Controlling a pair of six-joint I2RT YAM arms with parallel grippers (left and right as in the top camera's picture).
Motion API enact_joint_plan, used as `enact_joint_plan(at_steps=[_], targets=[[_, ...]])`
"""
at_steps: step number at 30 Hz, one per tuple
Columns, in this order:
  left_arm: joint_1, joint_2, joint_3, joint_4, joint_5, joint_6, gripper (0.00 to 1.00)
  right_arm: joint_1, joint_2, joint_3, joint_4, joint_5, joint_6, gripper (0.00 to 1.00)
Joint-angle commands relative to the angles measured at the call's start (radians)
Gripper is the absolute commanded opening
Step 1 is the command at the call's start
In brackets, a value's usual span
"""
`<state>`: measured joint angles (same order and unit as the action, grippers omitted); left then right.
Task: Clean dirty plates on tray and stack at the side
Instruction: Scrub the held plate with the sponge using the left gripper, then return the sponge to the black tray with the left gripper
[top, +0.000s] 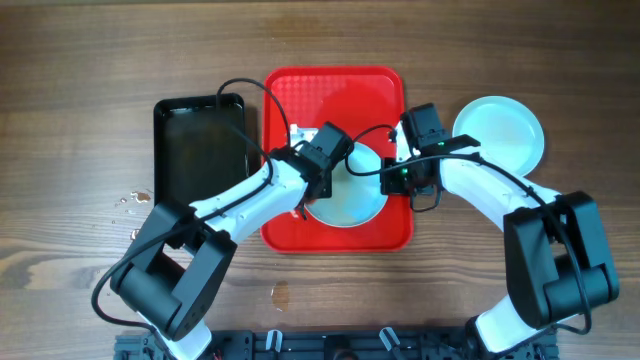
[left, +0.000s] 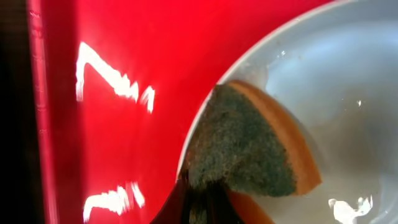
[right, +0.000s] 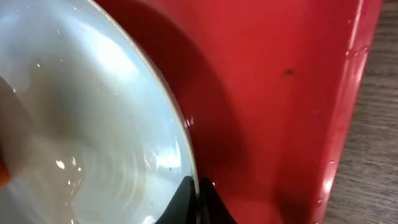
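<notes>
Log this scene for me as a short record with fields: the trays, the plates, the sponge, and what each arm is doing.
red tray: middle of the table
black tray: left of the red tray
tray plate: on the red tray, wet sheen
side plate: on the table, right of the red tray, no smear visible
sponge: green and orange, on the tray plate by its rim
left gripper: jaws shut on the sponge
right gripper: jaws pinch the tray plate's rim
</notes>
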<state>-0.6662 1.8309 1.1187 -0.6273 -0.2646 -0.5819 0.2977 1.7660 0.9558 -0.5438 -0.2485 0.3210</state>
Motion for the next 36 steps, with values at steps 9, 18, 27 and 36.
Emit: enact_joint_plan(at_steps=[9,18,27,36], targets=[[0.043,-0.193,0.054,-0.103,-0.132,-0.062,0.04,-0.016,0.01,-0.027,-0.041,0.122,0.02,0.04],[0.045,-0.201,0.038,-0.042,0.098,-0.062,0.04,-0.016,0.01,-0.027,-0.038,0.122,0.019,0.04],[0.177,-0.234,0.013,-0.151,-0.017,-0.062,0.04,-0.016,-0.007,-0.005,-0.027,0.123,-0.09,0.04],[0.444,-0.304,0.004,-0.215,0.074,0.105,0.04,-0.01,-0.215,0.027,-0.048,0.259,-0.11,0.04]])
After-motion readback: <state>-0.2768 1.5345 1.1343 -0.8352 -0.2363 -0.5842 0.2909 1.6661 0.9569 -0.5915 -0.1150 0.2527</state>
